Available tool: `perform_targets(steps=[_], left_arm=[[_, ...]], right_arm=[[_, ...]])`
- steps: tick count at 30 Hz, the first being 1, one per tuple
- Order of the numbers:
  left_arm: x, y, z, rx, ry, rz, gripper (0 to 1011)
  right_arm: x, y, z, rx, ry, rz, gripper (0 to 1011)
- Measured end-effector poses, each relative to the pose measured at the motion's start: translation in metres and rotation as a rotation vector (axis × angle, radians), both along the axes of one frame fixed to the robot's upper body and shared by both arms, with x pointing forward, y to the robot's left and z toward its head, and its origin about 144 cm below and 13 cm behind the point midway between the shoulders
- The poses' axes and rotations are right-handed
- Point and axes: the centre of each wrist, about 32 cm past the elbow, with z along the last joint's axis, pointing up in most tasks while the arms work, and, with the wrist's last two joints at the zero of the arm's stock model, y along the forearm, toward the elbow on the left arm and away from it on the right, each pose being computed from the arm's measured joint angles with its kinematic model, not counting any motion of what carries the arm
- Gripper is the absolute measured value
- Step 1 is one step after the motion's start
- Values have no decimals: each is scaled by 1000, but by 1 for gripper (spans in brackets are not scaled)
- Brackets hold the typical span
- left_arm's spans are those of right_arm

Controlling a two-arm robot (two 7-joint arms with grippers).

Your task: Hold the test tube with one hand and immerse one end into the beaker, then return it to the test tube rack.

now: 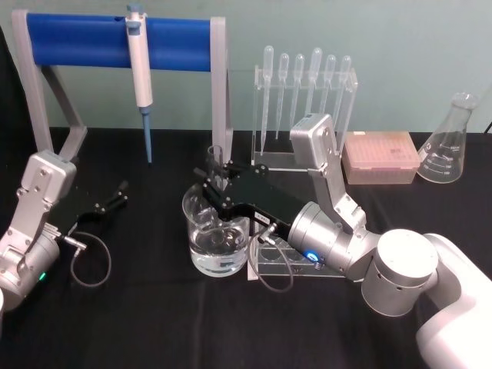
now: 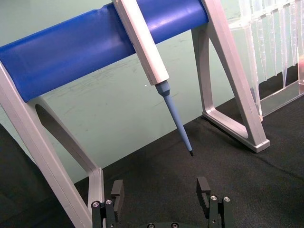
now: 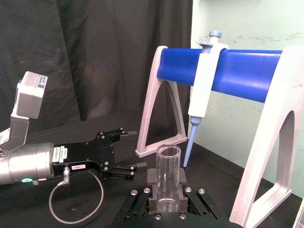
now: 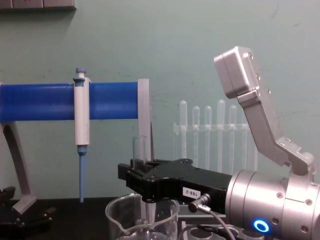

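Observation:
The test tube [image 1: 215, 159] stands upright with my right gripper [image 1: 217, 183] shut on its middle. In the right wrist view the tube [image 3: 168, 176] sits clamped between the black fingers, open rim up. The beaker [image 1: 217, 234], partly filled with clear water, stands directly under the gripper. From the chest, the tube [image 4: 138, 148] rises above the gripper [image 4: 135, 172], and its lower part passes down into the beaker [image 4: 142, 216]; its tip is hard to make out. My left gripper [image 1: 115, 196] lies open on the black table at the left, also seen as open fingers [image 2: 204, 187].
A blue-barred stand [image 1: 115, 42] with a hanging white-and-blue pipette [image 1: 141, 77] fills the back left. A rack of plastic pipettes [image 1: 304, 100], a pink tip box [image 1: 380, 157] and a conical flask [image 1: 450, 142] line the back right. A clear holed rack [image 1: 280, 261] lies beneath my right wrist.

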Motion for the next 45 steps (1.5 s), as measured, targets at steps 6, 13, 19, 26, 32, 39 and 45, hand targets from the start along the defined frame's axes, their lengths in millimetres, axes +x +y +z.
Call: perform_targets(steps=[6,13,19,26,32,39,45], left_arm=[[0,0,0,0,0,0,1000],[0,0,0,0,0,0,1000],[0,0,0,0,0,0,1000],[0,0,0,0,0,0,1000],[0,0,0,0,0,0,1000],[0,0,0,0,0,0,1000],[0,0,0,0,0,0,1000]], right_arm=[[0,0,0,0,0,0,226],[0,0,0,0,0,0,226],[0,0,0,0,0,0,226],[0,0,0,0,0,0,226],[0,0,0,0,0,0,226],[0,0,0,0,0,0,226],[0,0,0,0,0,0,226]])
